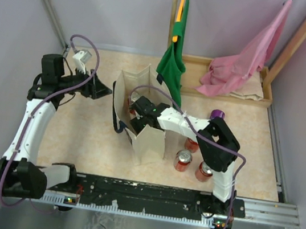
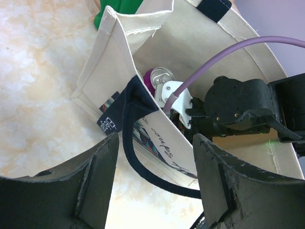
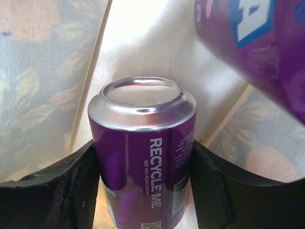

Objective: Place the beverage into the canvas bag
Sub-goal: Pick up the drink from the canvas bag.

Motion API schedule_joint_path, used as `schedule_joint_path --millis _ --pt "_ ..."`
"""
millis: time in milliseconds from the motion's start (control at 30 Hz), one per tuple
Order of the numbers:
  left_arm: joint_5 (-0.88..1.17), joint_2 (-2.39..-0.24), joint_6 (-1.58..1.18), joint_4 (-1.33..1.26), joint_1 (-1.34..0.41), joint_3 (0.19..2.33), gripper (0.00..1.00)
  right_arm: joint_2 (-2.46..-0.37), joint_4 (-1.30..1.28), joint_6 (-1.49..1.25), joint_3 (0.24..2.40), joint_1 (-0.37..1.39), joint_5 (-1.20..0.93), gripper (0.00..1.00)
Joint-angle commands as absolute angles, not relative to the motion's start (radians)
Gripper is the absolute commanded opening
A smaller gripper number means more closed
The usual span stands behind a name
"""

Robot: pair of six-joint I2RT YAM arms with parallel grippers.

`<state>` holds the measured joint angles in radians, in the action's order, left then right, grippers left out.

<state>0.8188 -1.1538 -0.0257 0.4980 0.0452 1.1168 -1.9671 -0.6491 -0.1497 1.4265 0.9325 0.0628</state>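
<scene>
Right gripper (image 3: 145,152) is deep in the canvas bag (image 1: 149,145), fingers snug on both sides of the purple can (image 3: 143,119). Looks like the placing step. Next: shift the can within the bag, open up, lift straight out clear of the rim. Left gripper (image 2: 155,143) is wide and empty, short of the navy handle (image 2: 138,98).

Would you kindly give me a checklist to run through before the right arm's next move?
1. The can is inside the bag: ok.
2. The right gripper is closed on the can, fingers against both its sides: ok.
3. The can rests on the bag's floor: cannot tell.
4. Room beside the second purple can, close by at upper right: cannot tell.
5. The bag's mouth stands open: ok.
6. The left gripper is open, the strap hanging unclamped beyond its fingertips: ok.
</scene>
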Motion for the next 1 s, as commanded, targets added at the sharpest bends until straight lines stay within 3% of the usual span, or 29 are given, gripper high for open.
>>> schedule_joint_path --millis 0,333,967 --pt "0.818 -1.13 -0.028 0.501 0.038 1.106 0.7 -1.939 -0.744 -0.166 1.369 0.965 -0.004 0.0" --pt "0.819 -1.127 -0.026 0.511 0.034 1.107 0.7 -1.781 -0.822 -0.176 1.542 0.979 0.119 0.0" --pt "0.818 -1.12 -0.031 0.516 0.023 1.103 0.7 -1.676 -0.817 -0.193 1.757 0.98 0.281 0.0"
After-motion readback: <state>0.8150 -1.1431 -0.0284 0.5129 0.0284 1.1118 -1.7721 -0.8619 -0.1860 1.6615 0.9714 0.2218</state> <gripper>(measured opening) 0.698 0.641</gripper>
